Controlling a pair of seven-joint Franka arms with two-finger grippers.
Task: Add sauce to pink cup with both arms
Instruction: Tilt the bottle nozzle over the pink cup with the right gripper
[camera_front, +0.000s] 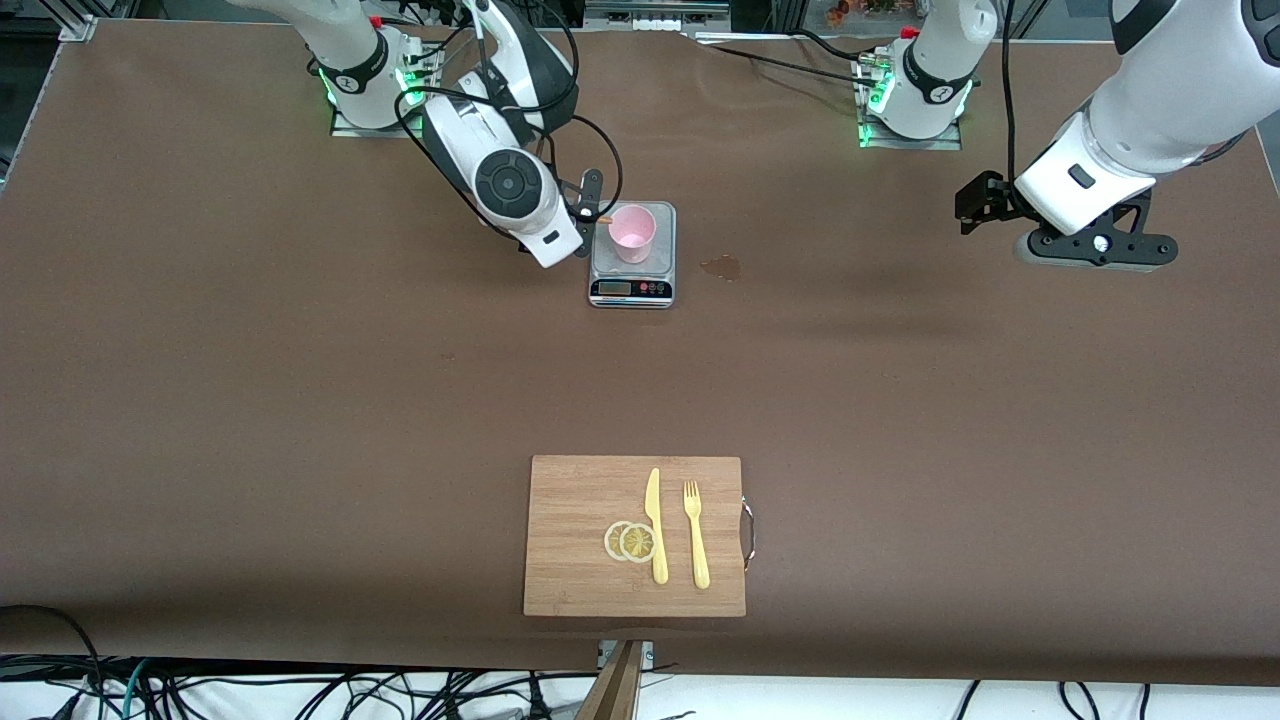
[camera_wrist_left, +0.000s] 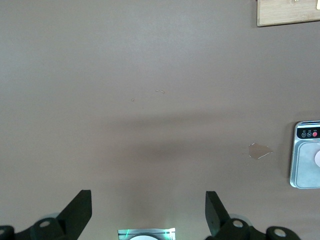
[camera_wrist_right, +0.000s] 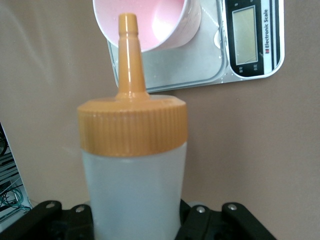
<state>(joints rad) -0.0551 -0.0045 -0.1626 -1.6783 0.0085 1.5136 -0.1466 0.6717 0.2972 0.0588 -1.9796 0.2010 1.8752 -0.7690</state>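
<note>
Brown matting covers the table (camera_front: 300, 400), and the work sits toward the robots' end of it. From the right gripper (camera_wrist_right: 135, 220) outward: its jaws are clamped on the body of the sauce bottle (camera_wrist_right: 134, 175), which it holds tipped so that the orange nozzle (camera_wrist_right: 129, 55) points at the pink cup (camera_front: 632, 232), the tip lying at the cup's rim in the right wrist view. The cup stands upright on the grey scale (camera_front: 633, 288), near the middle of its platform, and looks empty or nearly so (no dark sauce shows inside). To pour well, I judge the nozzle tip should be brought clearly over the cup's mouth before any squeeze, with the bottle tilted further so the sauce falls inside rather than down the wall or onto the scale; the squeeze should be gentle, since a light cup could be nudged off the platform by the nozzle. A small stain (camera_front: 722, 267) on the mat just beside the scale shows where drips can land. The left gripper (camera_wrist_left: 148, 215) waits over bare mat toward the left arm's end, fingers spread wide and holding nothing. Nearer the front camera lies a cutting board (camera_front: 560, 590) with a knife (camera_front: 655, 525), a fork (camera_front: 695, 535) and lemon slices (camera_front: 629, 541), well apart from the pour.
</note>
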